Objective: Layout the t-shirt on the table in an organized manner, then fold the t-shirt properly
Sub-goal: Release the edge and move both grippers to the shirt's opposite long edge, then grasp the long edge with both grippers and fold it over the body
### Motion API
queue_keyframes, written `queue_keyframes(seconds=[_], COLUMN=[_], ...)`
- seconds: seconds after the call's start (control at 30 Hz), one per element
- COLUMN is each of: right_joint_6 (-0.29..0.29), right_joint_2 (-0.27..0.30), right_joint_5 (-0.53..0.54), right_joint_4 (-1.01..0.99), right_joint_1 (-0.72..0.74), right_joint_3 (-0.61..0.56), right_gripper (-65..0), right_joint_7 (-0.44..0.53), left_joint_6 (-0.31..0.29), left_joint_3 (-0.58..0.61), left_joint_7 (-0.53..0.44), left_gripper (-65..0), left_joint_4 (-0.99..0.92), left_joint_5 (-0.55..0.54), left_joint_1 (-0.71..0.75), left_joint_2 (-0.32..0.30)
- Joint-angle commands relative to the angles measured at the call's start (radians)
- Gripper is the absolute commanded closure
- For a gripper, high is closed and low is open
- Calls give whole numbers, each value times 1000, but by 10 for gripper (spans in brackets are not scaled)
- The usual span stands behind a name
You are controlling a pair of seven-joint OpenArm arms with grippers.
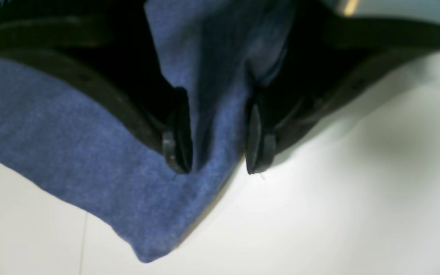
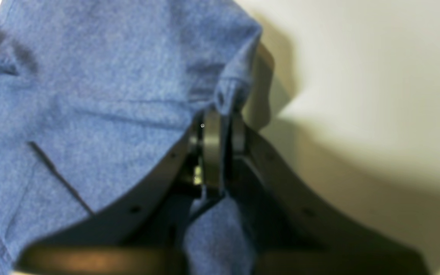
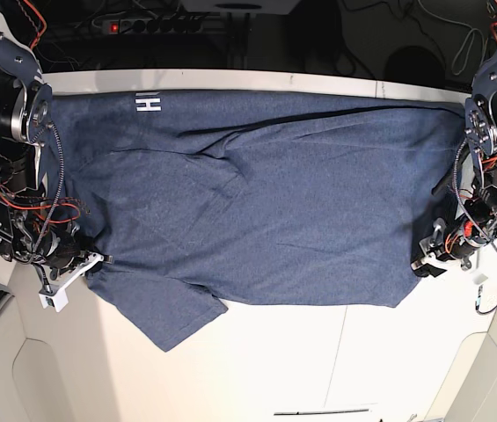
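The dark blue t-shirt (image 3: 257, 202) lies spread wide across the off-white table (image 3: 318, 360), with white lettering (image 3: 147, 104) at its far left corner. One sleeve points toward the front left. My right gripper (image 2: 224, 130) is shut on a hemmed edge of the t-shirt (image 2: 90, 95); in the base view it is at the cloth's left edge (image 3: 90, 261). My left gripper (image 1: 217, 156) stands with its jaws apart, a fold of the t-shirt (image 1: 90, 145) running between them over the table (image 1: 338, 191); in the base view it is at the right bottom corner (image 3: 426, 264).
A thin dark seam line (image 3: 340, 352) crosses the table in front of the shirt and also shows in the left wrist view (image 1: 84, 244). Cables and a power strip (image 3: 134, 25) lie behind the far edge. Both arms' bodies flank the cloth.
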Motion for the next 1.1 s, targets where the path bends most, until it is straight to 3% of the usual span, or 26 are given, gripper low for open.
queue_keyframes(seconds=[0.0, 0.1, 0.23, 0.27, 0.4, 0.57, 0.9, 1.07], right_joint_6=[9, 9, 9, 9, 9, 17, 33, 31], right_joint_2=[6, 6, 6, 6, 6, 6, 9, 9], right_joint_5=[5, 4, 4, 5, 5, 59, 135, 147], right_joint_4=[13, 13, 13, 13, 27, 145, 628, 850], right_joint_1=[27, 27, 27, 27, 27, -25, -306, -428], right_joint_3=[2, 2, 2, 2, 2, 2, 2, 13], right_gripper=[0, 0, 0, 0, 0, 0, 0, 0], right_joint_7=[8, 8, 8, 8, 3, -50, -152, -207], left_joint_6=[-21, -21, -22, -35, -184, -184, -184, -184], left_joint_3=[7, 36, 55, 54, 54, 53, 49, -27], left_joint_7=[-28, -75, -136, -146, -156, -140, -114, -83], left_gripper=[-269, -225, -24, 0, 0, 0, 0, 0], left_joint_4=[12, 13, 14, 16, 35, 113, 463, 662], left_joint_5=[-3, 1, 1, 0, -43, -157, -184, -208], left_joint_1=[-29, -29, -29, -29, -28, 29, 309, 439], left_joint_2=[-8, -11, -21, -23, -42, -77, -91, -90])
